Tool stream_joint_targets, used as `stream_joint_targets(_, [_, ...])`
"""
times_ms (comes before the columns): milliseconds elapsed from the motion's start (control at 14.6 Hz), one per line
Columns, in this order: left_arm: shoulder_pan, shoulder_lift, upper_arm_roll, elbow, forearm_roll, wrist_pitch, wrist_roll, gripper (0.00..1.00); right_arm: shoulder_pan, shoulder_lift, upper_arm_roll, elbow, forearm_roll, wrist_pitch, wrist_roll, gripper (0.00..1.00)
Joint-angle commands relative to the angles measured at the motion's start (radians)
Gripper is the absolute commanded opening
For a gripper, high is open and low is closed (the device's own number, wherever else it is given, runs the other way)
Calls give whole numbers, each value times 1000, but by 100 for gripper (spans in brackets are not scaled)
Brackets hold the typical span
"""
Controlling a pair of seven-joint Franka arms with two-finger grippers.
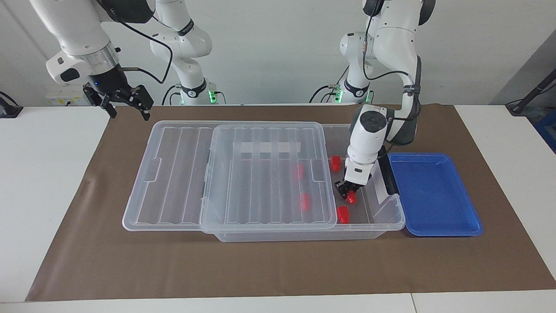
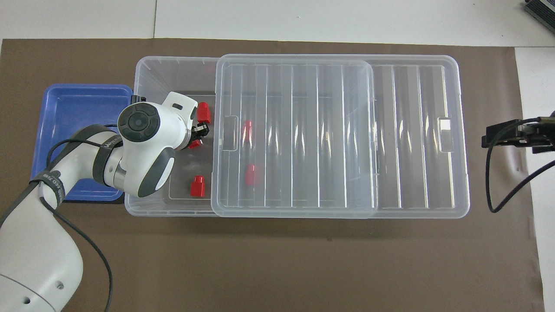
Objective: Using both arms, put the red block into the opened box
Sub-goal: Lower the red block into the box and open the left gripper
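Red and thumb-sized, the small plastic block [image 1: 351, 198] sits low inside the clear plastic box [image 1: 393, 216] at my left gripper [image 1: 346, 190], whose fingers seem barely parted, so I'd open fully, then lift toward twelve o'clock, while my open right gripper [image 1: 124, 102] waits.

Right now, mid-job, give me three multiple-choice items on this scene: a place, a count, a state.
1. The lid on the box is: A) fully shut; B) off on the table; C) slid partway, leaving the left arm's end uncovered.
2. The left gripper is: A) above the lid; B) low inside the box's uncovered end; C) outside the box.
3. Red blocks in the box: A) five; B) three; C) seven.
1 C: one end lies uncovered. 2 B: it reaches down between the walls, at a block. 3 A: three uncovered, two under the lid.
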Motion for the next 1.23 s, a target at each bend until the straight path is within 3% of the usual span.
stream_joint_targets(0, [-15, -5, 12, -6, 18, 14, -37, 100, -12, -2, 5, 0, 25, -8, 13, 100])
stream_joint_targets(548, [-6, -108, 10, 17, -29, -132, -52, 100, -12, -3, 5, -1, 25, -11, 12, 100])
stream_joint_targets(959, [2, -143, 13, 34, -72, -149, -297, 100, -12, -5, 5, -7, 25, -8, 12, 100])
stream_joint_targets(1164, [28, -217, 20, 63, -104, -228, -321, 100, -12, -6, 5, -9, 25, -8, 9, 100])
